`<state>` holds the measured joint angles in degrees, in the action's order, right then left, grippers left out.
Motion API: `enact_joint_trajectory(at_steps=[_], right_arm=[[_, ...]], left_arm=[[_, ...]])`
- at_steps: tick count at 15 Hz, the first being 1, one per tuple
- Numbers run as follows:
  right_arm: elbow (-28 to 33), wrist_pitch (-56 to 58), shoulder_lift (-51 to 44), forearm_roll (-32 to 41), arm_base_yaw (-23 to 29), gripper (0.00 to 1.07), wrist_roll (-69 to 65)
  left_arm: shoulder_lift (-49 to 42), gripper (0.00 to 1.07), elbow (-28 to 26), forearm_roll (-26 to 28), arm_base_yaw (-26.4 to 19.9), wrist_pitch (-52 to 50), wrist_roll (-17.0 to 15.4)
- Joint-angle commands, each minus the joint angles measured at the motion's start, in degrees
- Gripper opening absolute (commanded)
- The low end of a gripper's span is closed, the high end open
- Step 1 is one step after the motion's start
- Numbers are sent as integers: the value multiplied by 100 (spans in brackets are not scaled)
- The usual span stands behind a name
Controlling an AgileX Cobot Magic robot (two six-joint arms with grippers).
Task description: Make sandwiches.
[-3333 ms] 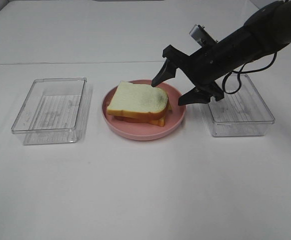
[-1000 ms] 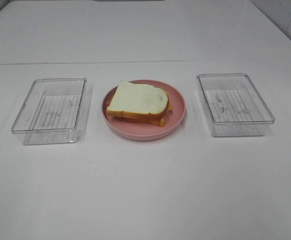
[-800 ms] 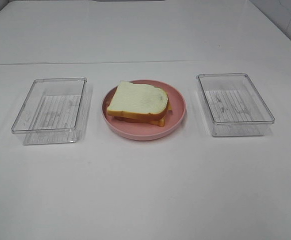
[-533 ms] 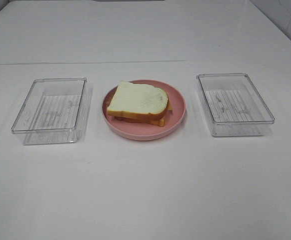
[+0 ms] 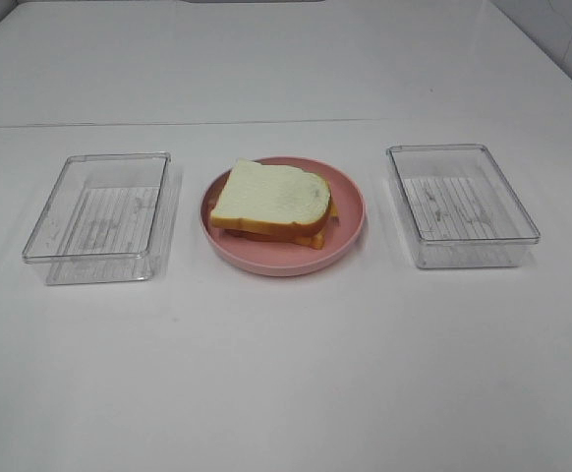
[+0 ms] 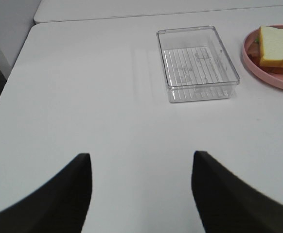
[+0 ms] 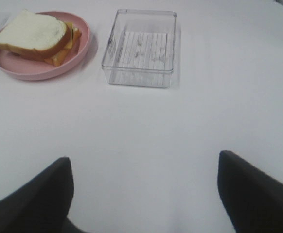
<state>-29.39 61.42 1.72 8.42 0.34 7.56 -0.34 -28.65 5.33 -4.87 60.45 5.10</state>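
Observation:
A sandwich [image 5: 270,202] with a white bread slice on top, orange-brown crust and yellow cheese at the edge lies on the pink round plate [image 5: 350,228] at the table's middle. It also shows in the left wrist view [image 6: 277,47] and the right wrist view [image 7: 33,35]. No gripper is in the exterior high view. My left gripper [image 6: 139,167] is open and empty, far back from the plate. My right gripper [image 7: 144,170] is open and empty, also far back.
An empty clear plastic box [image 5: 99,216] stands left of the plate and another empty clear box [image 5: 461,204] stands right of it. They also show in the wrist views: the left box [image 6: 197,63] and the right box [image 7: 140,47]. The white table's left edge [image 6: 15,68] is near.
The right arm, over the plate's right side 3.3 s ago, has drawn back out of the exterior high view. Nothing on the table has moved in the last second.

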Motion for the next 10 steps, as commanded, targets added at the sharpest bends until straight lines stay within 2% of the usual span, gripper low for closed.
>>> enact_joint_trajectory(at_steps=[1,10], right_arm=[[29,-40,-304,0,-40,76,34],[29,-52,-286,23,-34,76,34]], left_arm=[[-126,58,11,23,-11,-52,-11],[-132,58,11,23,-11,-52,-11]])
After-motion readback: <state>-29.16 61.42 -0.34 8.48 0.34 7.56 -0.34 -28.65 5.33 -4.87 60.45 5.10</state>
